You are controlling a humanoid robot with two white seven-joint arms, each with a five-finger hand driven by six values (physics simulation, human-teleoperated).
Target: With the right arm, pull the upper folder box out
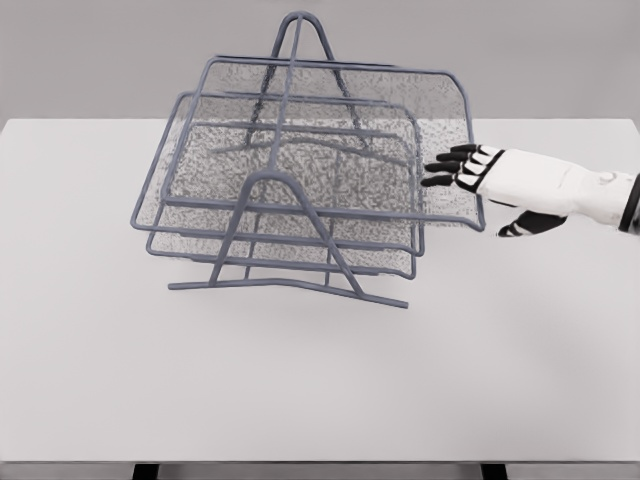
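A wire-mesh file rack (pixel 300 190) is seen on a white surface (pixel 320 380), set toward the rear half and slightly left of the middle. The rack is built from a grey-blue frame with two A-shaped end supports — one at the front (pixel 285 235), one at the back (pixel 300 45) — and its foot bar lies flat on the surface. Three mesh trays are carried in it, one above the other. The upper folder box (pixel 330 130) is seen sitting skewed relative to the tray beneath: its right front corner juts out toward the right, past the edge of the lower folder box (pixel 280 250), while its left side is drawn across above the lower tray's left rim.

The right robot hand (pixel 470 175) is brought in from the right edge of the picture, white with black fingertips. Its fingers (pixel 450 160) are held straight and lightly spread, pointing left, with their tips just beside the right rim of the upper folder box, near its front right corner; whether they touch the wire cannot be told. The thumb (pixel 525 226) is dropped below the palm, apart from the fingers. Nothing is grasped by the hand.
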